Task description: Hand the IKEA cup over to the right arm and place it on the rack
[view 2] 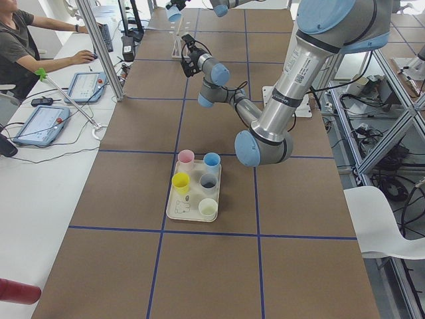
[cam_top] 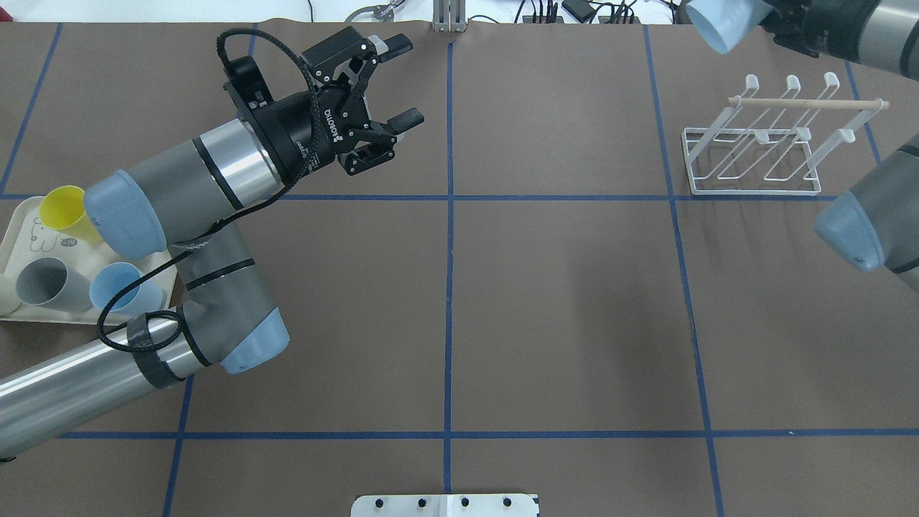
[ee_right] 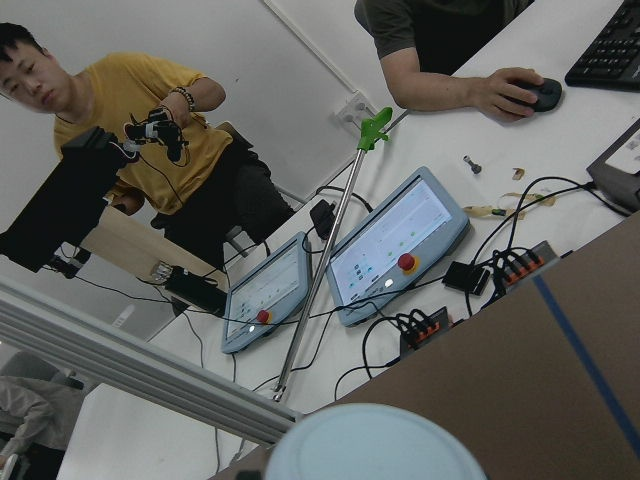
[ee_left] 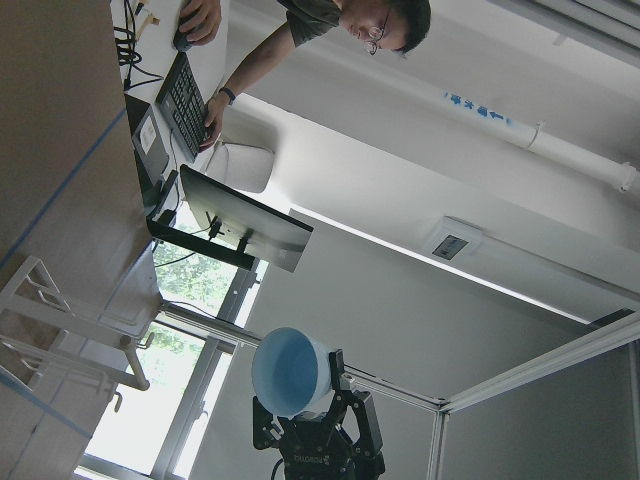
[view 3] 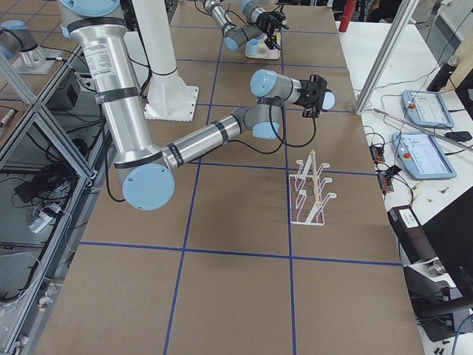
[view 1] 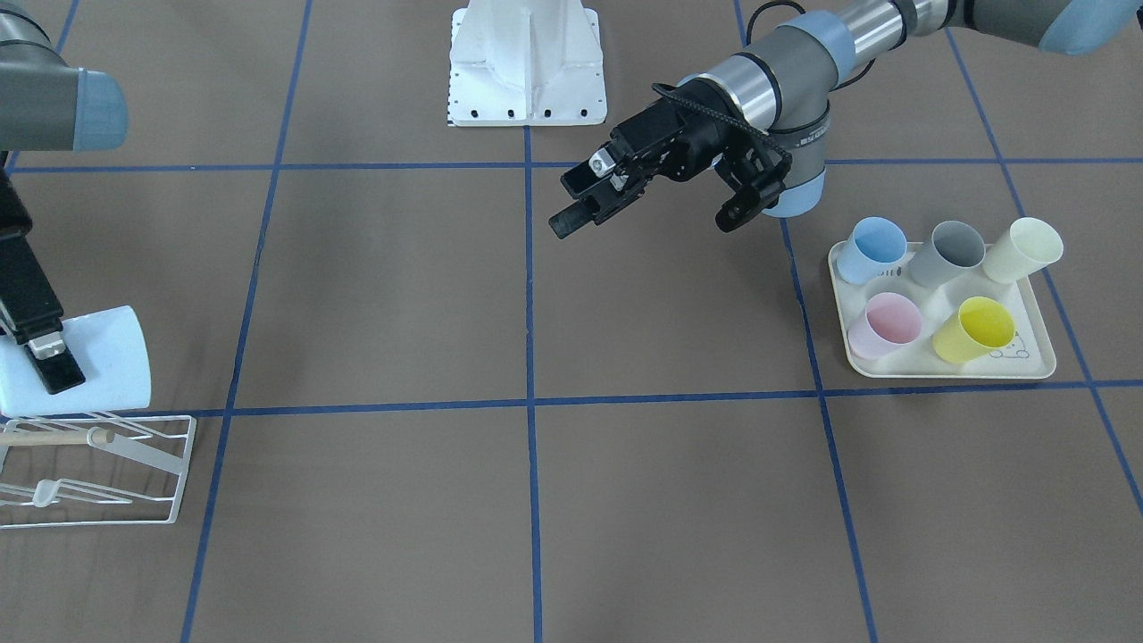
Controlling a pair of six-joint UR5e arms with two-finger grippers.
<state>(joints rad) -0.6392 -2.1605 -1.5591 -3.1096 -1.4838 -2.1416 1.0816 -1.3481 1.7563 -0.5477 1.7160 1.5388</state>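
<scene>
The IKEA cup (view 1: 98, 357) is pale blue and lies sideways in my right gripper (view 1: 52, 368), which is shut on it. It hangs well above the white wire rack (view 1: 98, 469) with its wooden rod. In the overhead view the cup (cam_top: 720, 26) is at the top right, beyond the rack (cam_top: 754, 154). My left gripper (cam_top: 400, 80) hovers open and empty over the table's middle-left, and its wrist camera sees the cup (ee_left: 290, 370). The right wrist view shows only the cup's rim (ee_right: 375, 445).
A cream tray (view 1: 946, 371) on the robot's left holds several cups: blue (view 1: 875, 250), grey (view 1: 951, 254), cream (view 1: 1022, 250), pink (view 1: 884, 323) and yellow (view 1: 973, 329). The white robot base (view 1: 527, 62) stands at the table's edge. People sit at a side desk (view 2: 53, 113).
</scene>
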